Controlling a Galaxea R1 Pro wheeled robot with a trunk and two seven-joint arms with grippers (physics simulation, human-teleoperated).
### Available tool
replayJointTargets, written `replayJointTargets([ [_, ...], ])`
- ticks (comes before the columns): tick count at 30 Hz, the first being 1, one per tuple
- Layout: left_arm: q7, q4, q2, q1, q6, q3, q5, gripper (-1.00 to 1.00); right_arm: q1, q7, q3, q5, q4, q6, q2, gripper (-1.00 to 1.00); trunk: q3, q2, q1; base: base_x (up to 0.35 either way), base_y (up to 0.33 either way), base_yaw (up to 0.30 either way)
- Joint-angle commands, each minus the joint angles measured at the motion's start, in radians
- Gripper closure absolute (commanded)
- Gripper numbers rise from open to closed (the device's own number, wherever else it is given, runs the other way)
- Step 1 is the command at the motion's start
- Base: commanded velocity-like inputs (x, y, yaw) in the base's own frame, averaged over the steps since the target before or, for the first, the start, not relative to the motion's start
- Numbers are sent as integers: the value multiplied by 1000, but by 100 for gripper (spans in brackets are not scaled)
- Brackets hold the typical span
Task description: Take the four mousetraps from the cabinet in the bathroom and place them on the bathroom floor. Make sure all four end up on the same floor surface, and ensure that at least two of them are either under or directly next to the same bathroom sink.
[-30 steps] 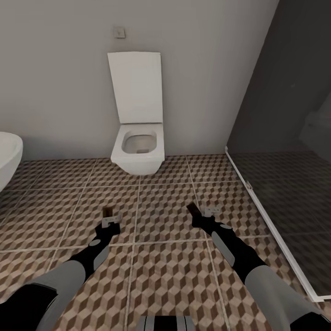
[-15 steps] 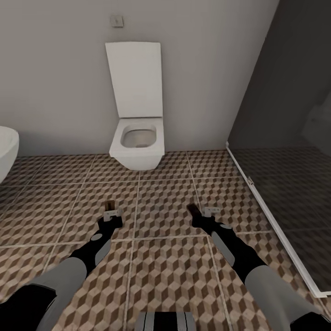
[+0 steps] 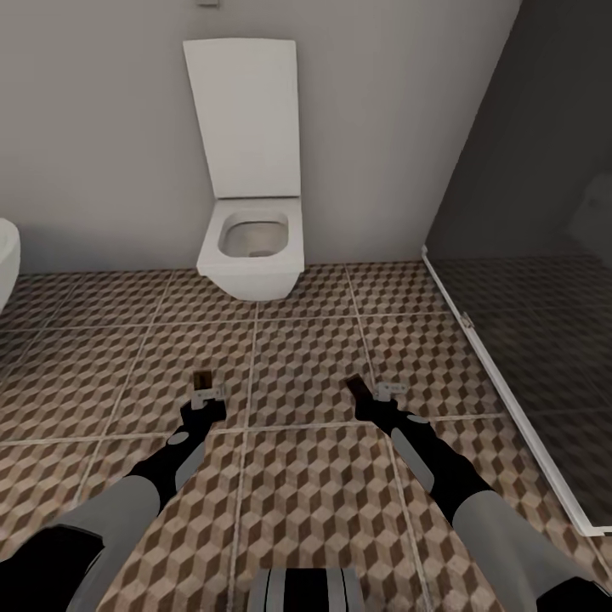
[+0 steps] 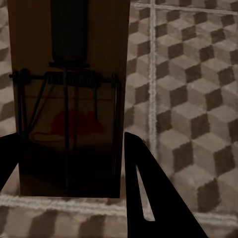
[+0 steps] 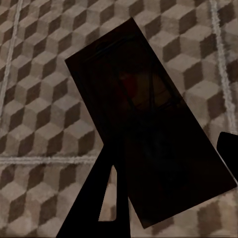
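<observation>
Currently both arms reach out over the floor (image 3: 306,510) toward a toilet (image 3: 252,246). Left claw (image 3: 204,398) pinches a trap (image 4: 69,99) between its fingers (image 4: 148,198), board sticking forward. Right claw (image 3: 372,393) likewise pinches a second trap (image 5: 148,129).

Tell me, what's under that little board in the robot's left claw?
Under the mousetrap held in the left gripper lies the cube-patterned floor, some way below it. The tiles directly beneath the board are covered by it.
</observation>
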Motion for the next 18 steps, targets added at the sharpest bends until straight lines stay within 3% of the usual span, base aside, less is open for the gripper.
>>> replayJointTargets([
  [1,10,0,1,-1,-2,-9,1,100,-1,-3,3,-5,-1,3,-1,100,-5,-1,0,0,0,0],
  [18,10,2,2,-1,-2,-9,1,100,-1,-3,3,-5,-1,3,-1,100,-70,-5,8,0,0,0],
])
